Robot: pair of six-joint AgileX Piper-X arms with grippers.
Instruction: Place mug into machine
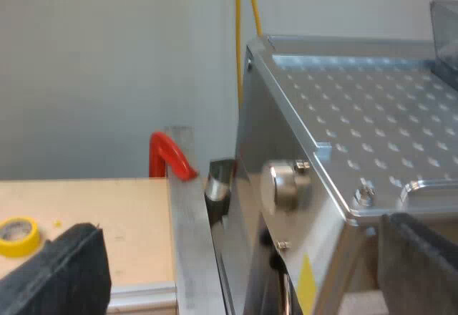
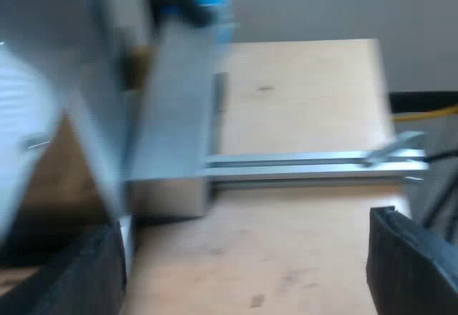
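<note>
At the espresso machine's [image 1: 372, 114] upper corner, in the left wrist view, the left gripper [image 1: 243, 229] hangs with its two black fingers [image 1: 61, 272] spread wide and nothing between them. One finger is over the table's edge, and the other is under the overhang of the machine's top. That top is a dimpled steel plate, with a dark, see-through corner of the bean hopper [image 1: 445, 36] at its far end.

Beside the machine lies a light wooden table [image 1: 107, 207]. A grey metal rail [image 1: 187, 243] runs along its edge, between wood and machine. On the machine's side wall sits a round metal knob [image 1: 286, 186]. A red hooked piece [image 1: 168, 156] stands at the rail's far end, against the pale wall. A roll of yellow tape [image 1: 18, 235] lies flat on the wood.

In the right wrist view the right gripper [image 2: 243, 233] is likewise parted wide and empty, above bare wood. It is near a blurred grey metal block [image 2: 172, 129], with a slim metal bar [image 2: 308, 161] reaching out from the block across the wood. Where the mug stands I cannot tell.
</note>
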